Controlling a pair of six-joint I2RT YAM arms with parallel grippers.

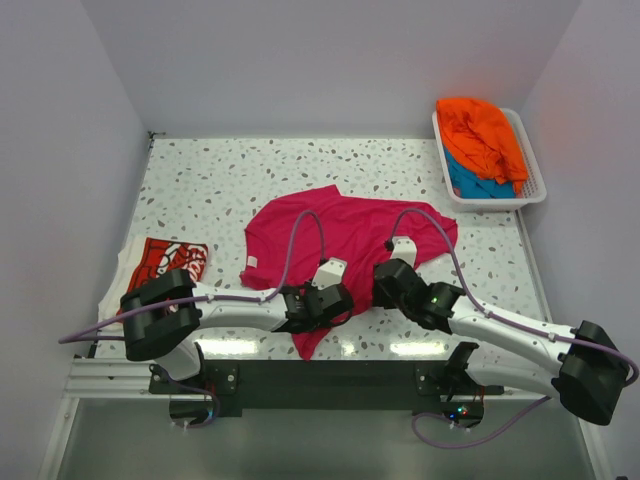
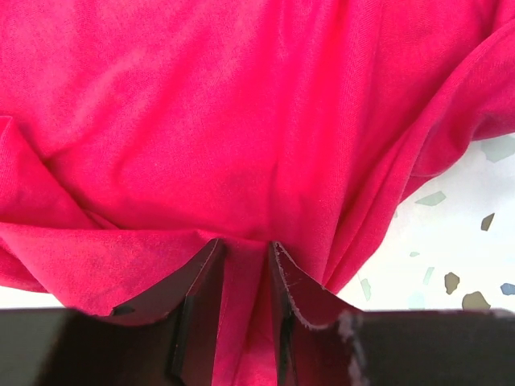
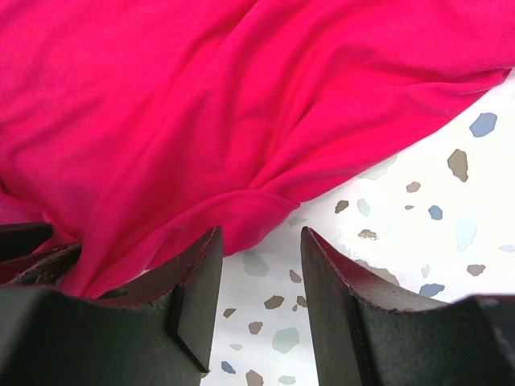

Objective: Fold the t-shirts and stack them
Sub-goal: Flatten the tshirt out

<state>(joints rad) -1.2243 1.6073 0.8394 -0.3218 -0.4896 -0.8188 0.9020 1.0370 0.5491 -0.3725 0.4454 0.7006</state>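
Observation:
The magenta-pink t-shirt lies spread and rumpled in the middle of the table. My left gripper sits at its near hem, and the left wrist view shows the gripper closing on a fold of the magenta cloth. My right gripper is at the shirt's near right edge. In the right wrist view this gripper is open over bare table, with the magenta hem just ahead and lapping its left finger. The red t-shirt with white lettering lies folded at the left. The orange t-shirt and the teal-blue t-shirt lie in the basket.
The white slatted basket stands at the back right corner. White walls close in the speckled table on the left, back and right. The arm bases and a black rail run along the near edge.

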